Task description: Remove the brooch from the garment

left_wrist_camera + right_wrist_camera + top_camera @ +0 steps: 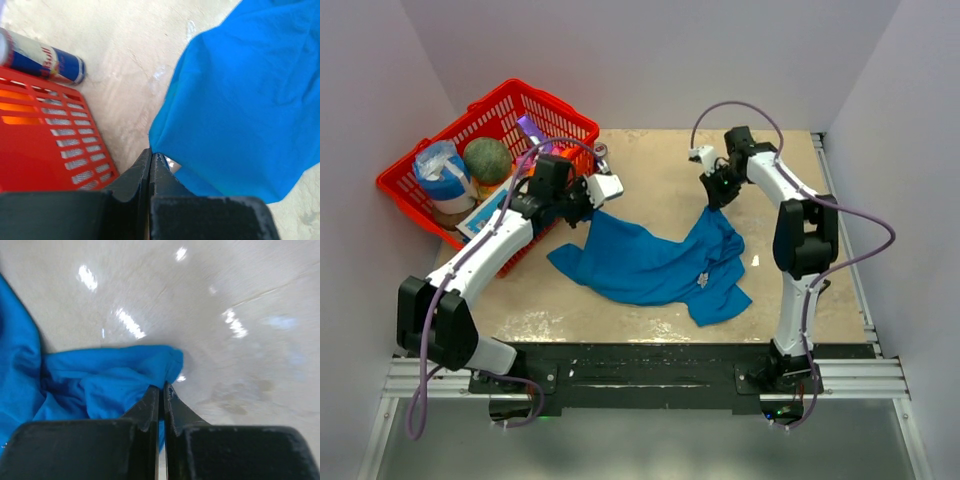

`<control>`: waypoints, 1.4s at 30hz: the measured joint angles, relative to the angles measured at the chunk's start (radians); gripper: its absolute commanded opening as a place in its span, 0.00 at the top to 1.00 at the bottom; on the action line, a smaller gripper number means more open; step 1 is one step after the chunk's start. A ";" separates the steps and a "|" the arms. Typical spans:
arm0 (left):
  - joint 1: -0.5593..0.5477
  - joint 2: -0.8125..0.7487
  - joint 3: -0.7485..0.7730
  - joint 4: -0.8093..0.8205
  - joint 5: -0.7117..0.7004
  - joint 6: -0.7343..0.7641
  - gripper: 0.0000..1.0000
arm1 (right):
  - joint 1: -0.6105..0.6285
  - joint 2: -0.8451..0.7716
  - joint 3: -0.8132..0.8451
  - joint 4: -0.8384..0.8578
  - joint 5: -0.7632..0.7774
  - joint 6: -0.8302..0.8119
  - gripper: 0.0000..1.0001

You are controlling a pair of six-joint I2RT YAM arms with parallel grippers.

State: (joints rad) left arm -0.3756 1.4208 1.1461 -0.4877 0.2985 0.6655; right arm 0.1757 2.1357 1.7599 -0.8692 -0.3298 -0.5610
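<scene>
The garment, a bright blue T-shirt, lies crumpled mid-table, its two upper corners pulled up toward the arms. The brooch, a tiny silvery cluster, sits on its right half, near the lower edge. My left gripper is shut on the shirt's upper left corner; in the left wrist view the garment starts right at the closed tips of the left gripper. My right gripper is shut on the upper right corner, and in its wrist view the garment shows between the closed jaws of the right gripper. Neither wrist view shows the brooch.
A red plastic basket holding a green ball and packages stands at the back left, close beside the left arm. A blue and silver can lies on the table next to the basket. White walls close in the table's sides.
</scene>
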 measured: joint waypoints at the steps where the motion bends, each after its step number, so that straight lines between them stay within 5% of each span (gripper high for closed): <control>1: 0.000 0.010 0.026 0.000 -0.005 0.000 1.00 | -0.002 -0.016 0.008 0.008 -0.001 0.002 1.00; 12: 0.028 0.000 0.309 0.175 -0.100 -0.061 1.00 | -0.114 -0.411 0.215 0.263 0.007 0.039 1.00; 22: 0.028 -0.108 0.322 0.365 -0.216 -0.046 1.00 | -0.162 -0.494 0.315 0.341 0.088 0.008 1.00; 34: 0.027 -0.181 0.299 0.464 -0.305 0.009 1.00 | -0.166 -0.694 0.220 0.359 0.205 -0.014 1.00; 38: 0.011 -0.237 0.261 0.377 -0.243 0.025 1.00 | -0.168 -0.858 0.024 0.358 0.162 -0.010 1.00; 42: -0.016 -0.365 0.070 0.288 -0.178 0.087 1.00 | -0.169 -1.025 -0.304 0.322 0.100 -0.022 1.00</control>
State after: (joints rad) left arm -0.3912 1.0557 1.2163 -0.2001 0.1207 0.7525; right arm 0.0067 1.1107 1.4559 -0.5472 -0.2302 -0.5827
